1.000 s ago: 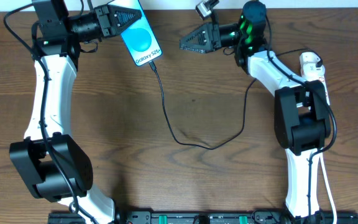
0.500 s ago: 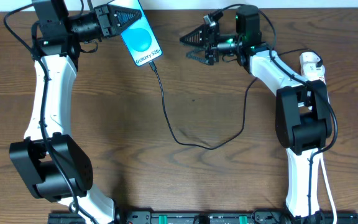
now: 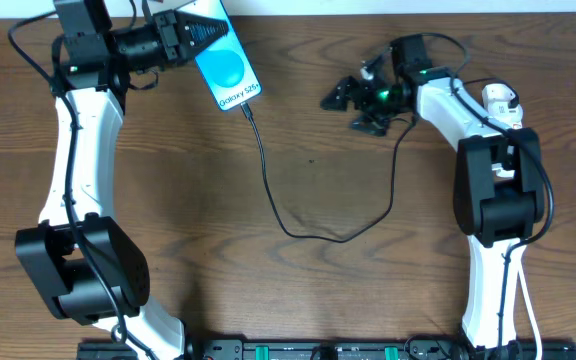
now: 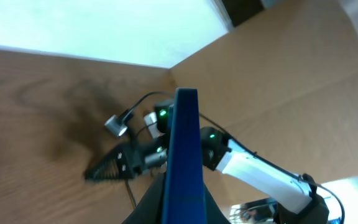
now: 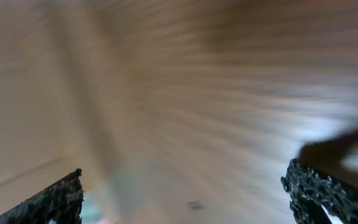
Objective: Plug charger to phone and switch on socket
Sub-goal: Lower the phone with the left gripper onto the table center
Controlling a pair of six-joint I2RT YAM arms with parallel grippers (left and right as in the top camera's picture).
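Clamped tight on top end of the phone (image 3: 230, 68) w/ the left gripper (image 3: 204, 30), up at far left of the table (image 3: 318, 290). Looks lifted off the wood and tilted, prob. so the bottom port points out for the plug. Lit blue, screen up. Thin and edge-on from left wrist cam.

Spread wide apart at the right gripper (image 3: 346, 108), w/ nothing in it. Hangs over bare wood, mid-right, well left of the socket (image 3: 508, 110). Points left, away from socket. Too blurry from right wrist cam to tell more.

Looks plugged in already: small tip of the charger (image 3: 268, 190) sits right at bottom edge of phone. Runs down from there, loops across mid table, then climbs toward the right arm (image 3: 493, 200). Can't tell where other end goes; hidden by arm.

As for socket: lies at far right edge, thin and white, partly under right arm. Prob. next: lower the phone to the table. Too small to see switch well.

In the way: right arm's own elbow over socket, plus slack cable close by. Could snag it when turning round.
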